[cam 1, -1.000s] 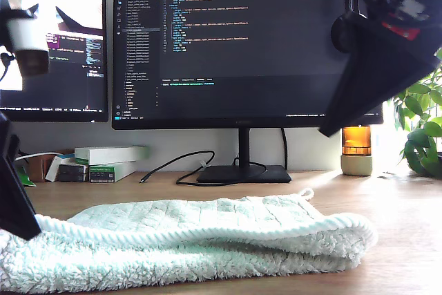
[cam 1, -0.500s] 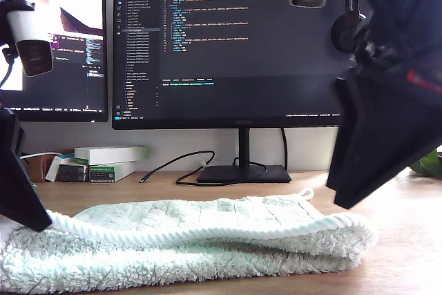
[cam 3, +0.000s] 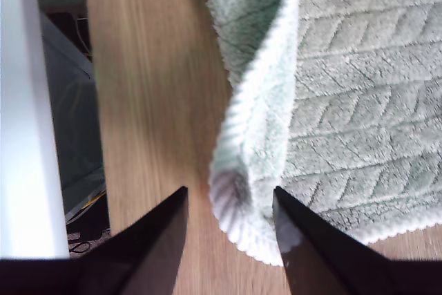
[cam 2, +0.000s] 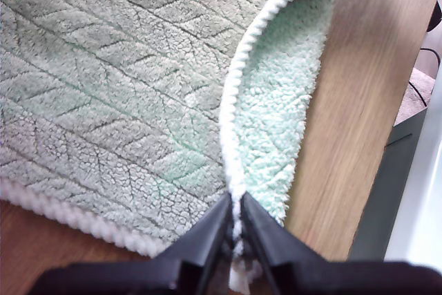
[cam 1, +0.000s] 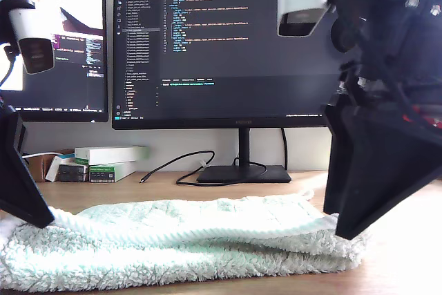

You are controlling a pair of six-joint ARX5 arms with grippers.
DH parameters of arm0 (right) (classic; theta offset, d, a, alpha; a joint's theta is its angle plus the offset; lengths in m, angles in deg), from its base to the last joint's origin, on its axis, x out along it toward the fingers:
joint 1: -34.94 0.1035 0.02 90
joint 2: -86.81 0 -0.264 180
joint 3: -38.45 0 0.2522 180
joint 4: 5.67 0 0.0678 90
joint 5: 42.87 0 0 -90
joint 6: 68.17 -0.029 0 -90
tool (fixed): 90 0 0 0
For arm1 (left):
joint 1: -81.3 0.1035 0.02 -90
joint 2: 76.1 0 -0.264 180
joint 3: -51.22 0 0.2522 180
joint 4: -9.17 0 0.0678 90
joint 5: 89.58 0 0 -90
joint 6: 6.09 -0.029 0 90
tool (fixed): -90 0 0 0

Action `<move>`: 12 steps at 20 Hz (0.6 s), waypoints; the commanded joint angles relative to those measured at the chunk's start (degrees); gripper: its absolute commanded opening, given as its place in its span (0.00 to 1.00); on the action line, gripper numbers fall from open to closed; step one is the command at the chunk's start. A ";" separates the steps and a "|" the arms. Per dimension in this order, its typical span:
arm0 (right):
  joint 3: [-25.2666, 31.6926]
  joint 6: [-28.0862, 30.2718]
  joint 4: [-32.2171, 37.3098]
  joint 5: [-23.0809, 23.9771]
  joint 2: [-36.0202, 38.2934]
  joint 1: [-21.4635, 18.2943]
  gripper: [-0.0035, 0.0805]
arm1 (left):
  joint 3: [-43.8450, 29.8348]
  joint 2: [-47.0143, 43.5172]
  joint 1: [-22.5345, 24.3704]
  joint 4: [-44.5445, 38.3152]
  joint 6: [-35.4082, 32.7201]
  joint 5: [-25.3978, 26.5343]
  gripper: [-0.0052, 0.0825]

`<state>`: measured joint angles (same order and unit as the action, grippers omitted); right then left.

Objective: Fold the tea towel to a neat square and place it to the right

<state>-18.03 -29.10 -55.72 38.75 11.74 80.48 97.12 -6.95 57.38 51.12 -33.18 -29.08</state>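
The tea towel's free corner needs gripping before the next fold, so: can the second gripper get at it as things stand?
Probably yes. My second gripper is open, its jaws either side of the tea towel's rolled corner, with only bare desk beside it. My first gripper already pinches the other hem.

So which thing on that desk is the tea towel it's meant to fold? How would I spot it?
Start at the big dark monitor and drop down to the wooden desk in front of it. The tea towel is the wide, fluffy pale mint-green cloth lying there, folded over itself. Nothing else nearby is soft: it has faint quilted lines and a whitish rope-like hem, unlike the boxes and black cable behind it.
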 commanded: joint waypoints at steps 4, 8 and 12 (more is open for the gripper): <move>0.42 0.70 0.04 0.63 -1.77 0.57 0.35 | 0.57 0.24 -0.24 -0.48 0.15 -0.07 0.03; 0.39 1.64 1.57 1.66 -4.20 0.57 0.30 | 0.57 0.22 -0.24 -0.33 0.33 -0.04 0.03; 0.28 1.44 1.16 2.97 -4.24 0.57 0.03 | 0.57 0.22 -0.24 -0.31 0.28 0.00 0.03</move>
<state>-18.03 -27.64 -54.48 41.57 7.48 80.78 97.12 -6.95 57.38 51.16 -33.09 -29.06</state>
